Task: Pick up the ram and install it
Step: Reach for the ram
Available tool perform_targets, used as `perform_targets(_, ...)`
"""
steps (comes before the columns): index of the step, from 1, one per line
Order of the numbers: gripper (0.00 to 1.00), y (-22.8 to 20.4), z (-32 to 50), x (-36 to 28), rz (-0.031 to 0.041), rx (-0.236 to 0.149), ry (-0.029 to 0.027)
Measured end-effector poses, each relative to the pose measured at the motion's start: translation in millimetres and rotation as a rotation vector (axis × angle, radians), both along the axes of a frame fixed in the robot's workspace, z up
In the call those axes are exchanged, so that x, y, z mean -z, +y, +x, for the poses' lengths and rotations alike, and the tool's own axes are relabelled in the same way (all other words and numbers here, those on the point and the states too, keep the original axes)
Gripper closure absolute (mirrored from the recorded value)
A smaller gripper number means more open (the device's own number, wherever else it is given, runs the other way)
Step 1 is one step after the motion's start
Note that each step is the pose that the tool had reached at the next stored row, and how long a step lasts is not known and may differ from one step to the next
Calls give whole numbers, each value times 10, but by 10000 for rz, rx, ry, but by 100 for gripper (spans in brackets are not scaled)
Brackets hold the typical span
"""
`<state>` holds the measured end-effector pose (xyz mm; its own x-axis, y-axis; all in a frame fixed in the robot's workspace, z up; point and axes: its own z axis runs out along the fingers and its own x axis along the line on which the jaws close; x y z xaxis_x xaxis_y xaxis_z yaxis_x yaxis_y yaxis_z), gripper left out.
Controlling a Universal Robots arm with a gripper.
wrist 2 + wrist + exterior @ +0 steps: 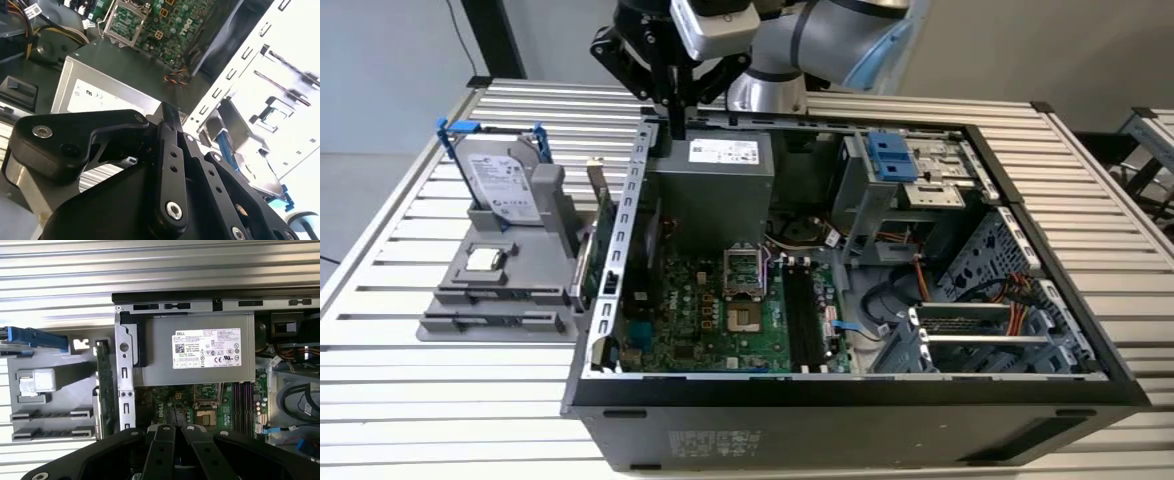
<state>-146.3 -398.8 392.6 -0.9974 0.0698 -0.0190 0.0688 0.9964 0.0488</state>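
If the hand (pixel 676 127) were lowered as it stands, the likely fault is a finger butting the thin upper edge of the ram (pixel 104 385) instead of straddling it. Cause: the fingers are drawn together with no gap between them. Second hazard: the ram stands on edge in the holder's low slots, so a finger that goes too deep may strike the holder or drag the board askew. Third hazard: a grip taken off-centre or tilted would probably leave the ram crooked for the slots (pixel 803 320), where a skewed board could jam. Hand, state: closed or very nearly so, holding nothing, touching nothing. It hangs above the far end of the case wall, at the edge of the power supply (pixel 714 185). Ram, location: upright in the grey holder (pixel 494 300) outside the case, in the two long, low slots at the holder's near end, below the hand and toward the exterior view's left; not yet grasped. Slots: long, black, inside the case beside the processor socket, well apart from the ram. Hard drive (pixel 500 180): upright in a blue bracket at the holder's far end. Worktop (pixel 400 400): slatted metal, carrying holder and case.
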Motion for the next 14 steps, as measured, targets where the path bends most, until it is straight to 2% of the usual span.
perform_targets(14,100,0,-323,0,0,-19,0)
